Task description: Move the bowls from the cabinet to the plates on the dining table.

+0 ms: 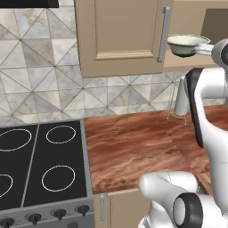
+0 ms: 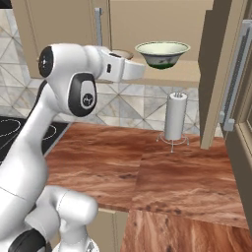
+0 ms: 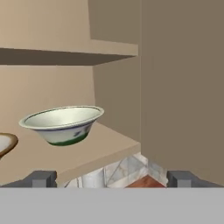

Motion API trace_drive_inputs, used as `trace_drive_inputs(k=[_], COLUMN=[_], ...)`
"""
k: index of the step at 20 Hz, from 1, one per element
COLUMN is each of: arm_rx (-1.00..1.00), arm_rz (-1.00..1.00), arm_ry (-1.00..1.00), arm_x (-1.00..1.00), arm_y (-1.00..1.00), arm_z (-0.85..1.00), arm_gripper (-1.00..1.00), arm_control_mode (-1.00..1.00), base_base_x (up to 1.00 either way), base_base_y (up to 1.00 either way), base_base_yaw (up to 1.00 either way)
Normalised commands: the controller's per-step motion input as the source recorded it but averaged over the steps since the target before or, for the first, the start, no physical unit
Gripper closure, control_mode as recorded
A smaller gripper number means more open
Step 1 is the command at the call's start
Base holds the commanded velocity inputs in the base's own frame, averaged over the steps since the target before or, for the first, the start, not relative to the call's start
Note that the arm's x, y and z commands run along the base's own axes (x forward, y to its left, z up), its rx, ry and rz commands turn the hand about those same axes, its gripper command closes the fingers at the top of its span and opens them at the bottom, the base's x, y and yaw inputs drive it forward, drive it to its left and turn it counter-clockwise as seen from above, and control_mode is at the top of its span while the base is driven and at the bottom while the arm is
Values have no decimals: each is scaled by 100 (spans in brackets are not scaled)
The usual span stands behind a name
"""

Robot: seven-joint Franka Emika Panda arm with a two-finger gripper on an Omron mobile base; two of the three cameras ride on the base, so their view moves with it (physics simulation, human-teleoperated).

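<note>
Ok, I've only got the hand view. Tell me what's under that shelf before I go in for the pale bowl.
Observer: A paper towel roll stands upright on the wood counter, roughly below the pale bowl.
Operator: Now give me what's further left on that counter.
Observer: A black stove sits at its left end.
Operator: Check the cabinet doors too.
Observer: The right door is swung open over the counter.
</note>
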Motion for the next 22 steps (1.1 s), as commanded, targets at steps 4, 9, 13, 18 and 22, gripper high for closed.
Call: trace_drive_inputs(k=[4, 9, 13, 18, 22], arm_rx=[6, 5, 6, 7, 7], arm_rz=[12, 13, 13, 14, 15], arm_ry=[-2, 3, 9, 10, 8], arm_x=[-4, -8, -11, -13, -2], arm_y=[24, 18, 13, 15, 23], arm_z=[13, 18, 21, 10, 1], arm_gripper=[-100, -100, -100, -100, -100], arm_control_mode=[-100, -100, -100, -100, -100], base_base_x=[0, 0, 0, 0, 0], base_base_y=[0, 0, 0, 0, 0], base_base_yaw=[0, 0, 0, 0, 0])
